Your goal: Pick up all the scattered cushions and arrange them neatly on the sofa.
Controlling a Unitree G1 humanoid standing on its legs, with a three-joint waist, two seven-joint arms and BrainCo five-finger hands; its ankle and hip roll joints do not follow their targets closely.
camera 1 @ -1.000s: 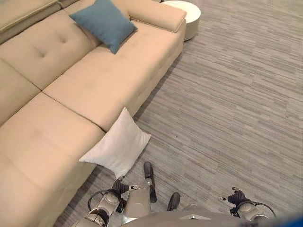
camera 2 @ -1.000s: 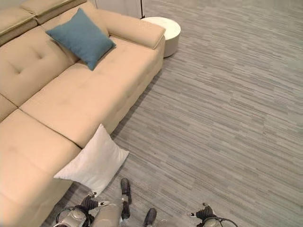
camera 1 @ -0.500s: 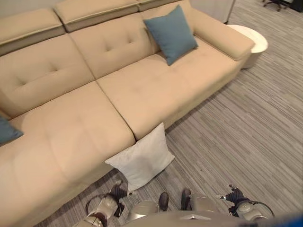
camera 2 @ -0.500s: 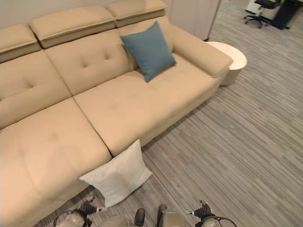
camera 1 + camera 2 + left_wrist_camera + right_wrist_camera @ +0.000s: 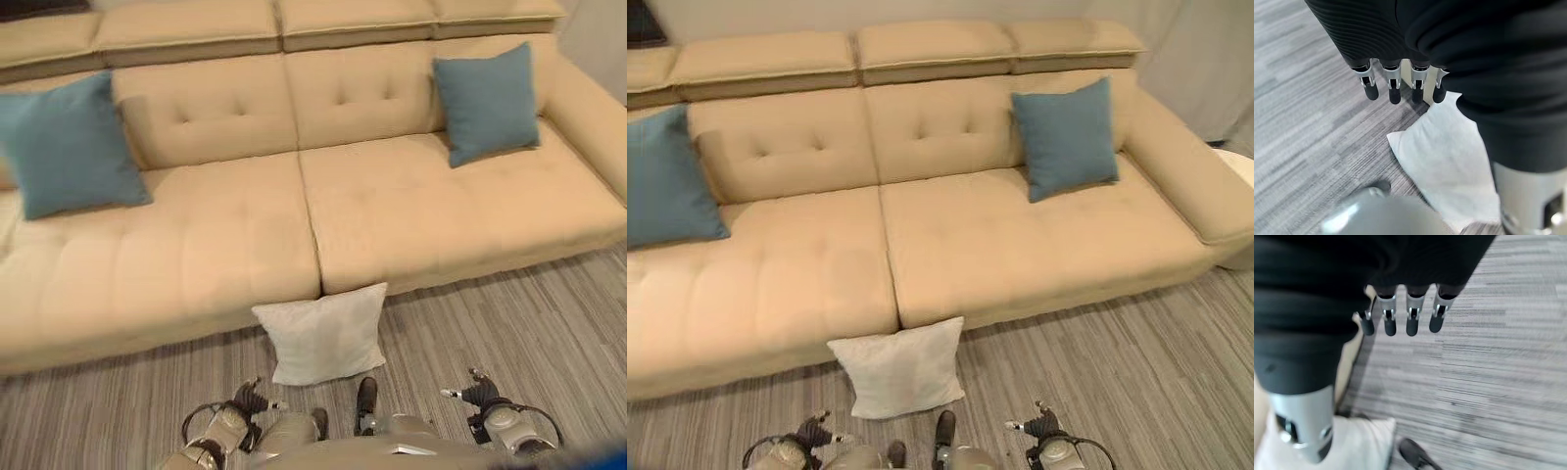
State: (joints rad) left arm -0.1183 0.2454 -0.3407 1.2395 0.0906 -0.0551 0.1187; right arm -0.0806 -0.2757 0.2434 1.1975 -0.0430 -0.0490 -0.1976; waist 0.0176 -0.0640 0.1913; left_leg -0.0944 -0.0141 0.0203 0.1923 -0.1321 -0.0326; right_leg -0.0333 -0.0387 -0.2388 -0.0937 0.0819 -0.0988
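Robot hand [image 5: 250,399] empty, white cushion [image 5: 326,335] on floor

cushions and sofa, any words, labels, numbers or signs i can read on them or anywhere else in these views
None: no readable text in any view.
White cushion on the floor against the sofa front: plain, no label visible.
Two blue cushions on the seat: plain.
Sofa: plain beige, no tag visible.
Left hand and right hand: no markings visible.
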